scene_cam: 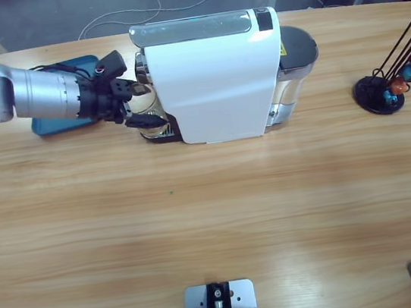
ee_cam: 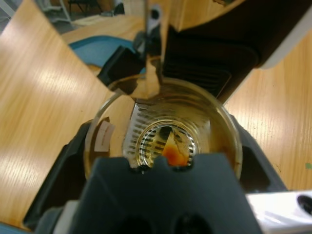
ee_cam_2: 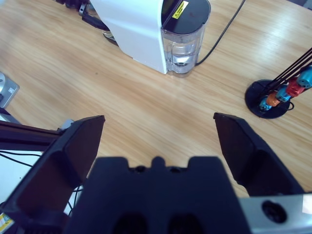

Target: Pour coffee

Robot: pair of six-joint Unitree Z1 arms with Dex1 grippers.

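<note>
- The long light-wood table [scene_cam: 213,206] fills the high view, its grain running left to right.
- A large white box-shaped coffee machine [scene_cam: 215,84] with a silver top strip stands on the table's far half, near the middle; its clear water tank with a dark lid [ee_cam_2: 185,29] is on the end toward the capsule stand.
- The silver-grey left arm [scene_cam: 5,90] comes in from the left edge of the high view and reaches to the machine's dispensing end.
- A flat teal-blue tray [scene_cam: 59,121] lies on the table under that arm.
- A round black-based wire stand [scene_cam: 384,90] holds small blue, red and orange capsules [ee_cam_2: 285,90], well apart from the machine.
- The left gripper [scene_cam: 137,106] has its black jaws closed around a small clear glass tumbler [ee_cam: 163,134], which sits on the machine's slotted drip grille.
- There is no coffee in the bottom of that tumbler.
- The right gripper [ee_cam_2: 158,146] hangs above bare table with its black jaws spread wide, holding nothing.
</note>
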